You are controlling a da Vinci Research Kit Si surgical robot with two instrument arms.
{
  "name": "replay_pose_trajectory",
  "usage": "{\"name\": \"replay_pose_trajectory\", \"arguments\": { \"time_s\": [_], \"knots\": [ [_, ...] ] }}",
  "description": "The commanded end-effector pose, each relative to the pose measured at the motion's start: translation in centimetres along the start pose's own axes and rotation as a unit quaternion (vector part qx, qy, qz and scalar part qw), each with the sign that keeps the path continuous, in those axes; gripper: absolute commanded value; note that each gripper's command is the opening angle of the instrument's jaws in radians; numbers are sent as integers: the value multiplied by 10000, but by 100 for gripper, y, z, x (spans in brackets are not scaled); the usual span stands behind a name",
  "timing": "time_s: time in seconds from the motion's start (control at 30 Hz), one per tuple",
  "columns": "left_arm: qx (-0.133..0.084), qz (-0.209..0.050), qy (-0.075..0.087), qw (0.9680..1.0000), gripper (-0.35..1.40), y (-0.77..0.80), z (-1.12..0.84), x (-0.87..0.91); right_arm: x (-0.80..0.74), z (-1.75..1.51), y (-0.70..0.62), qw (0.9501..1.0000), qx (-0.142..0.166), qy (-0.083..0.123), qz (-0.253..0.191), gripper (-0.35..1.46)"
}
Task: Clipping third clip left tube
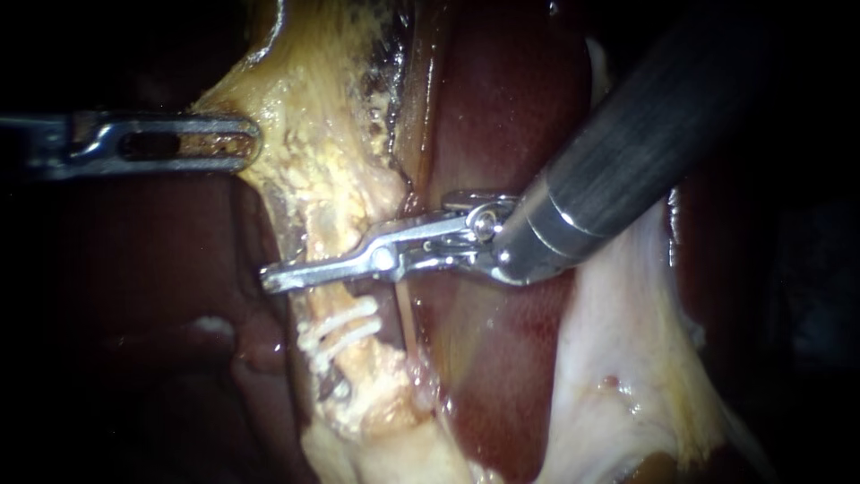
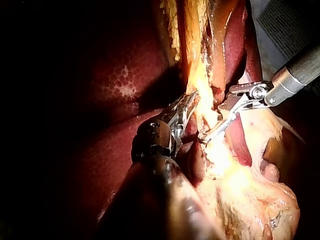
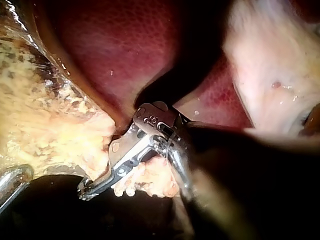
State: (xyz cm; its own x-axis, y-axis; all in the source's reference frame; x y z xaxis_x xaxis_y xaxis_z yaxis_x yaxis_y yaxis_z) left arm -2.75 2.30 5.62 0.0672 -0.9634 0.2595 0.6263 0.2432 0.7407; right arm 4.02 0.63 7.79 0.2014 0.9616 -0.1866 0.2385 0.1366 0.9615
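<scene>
Dark red liver fills the background. My right instrument, in from 2 o'clock, has its pincer pressed almost together across the left tube, gripping it near the middle of the endoscope view. Just at 6 o'clock of that pincer, two white clips sit on the same tube. Further out, toward 10 o'clock, my left instrument has its pincer closed on the edge of the yellow fatty tissue, well apart from the clips
</scene>
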Motion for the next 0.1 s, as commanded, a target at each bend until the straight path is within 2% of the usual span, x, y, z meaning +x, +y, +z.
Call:
{"name": "replay_pose_trajectory", "arguments": {
  "time_s": [0.03, 0.1],
  "knots": [
    [-3, -1, 1, 10000, -35, 0, 0, 0, 0, 0, -1, 10000, 0, -2, -1, -35],
    [-3, -2, 1, 10000, -35, 0, 0, 0, 0, 0, 0, 10000, 0, -2, -1, -35]
  ]
}}
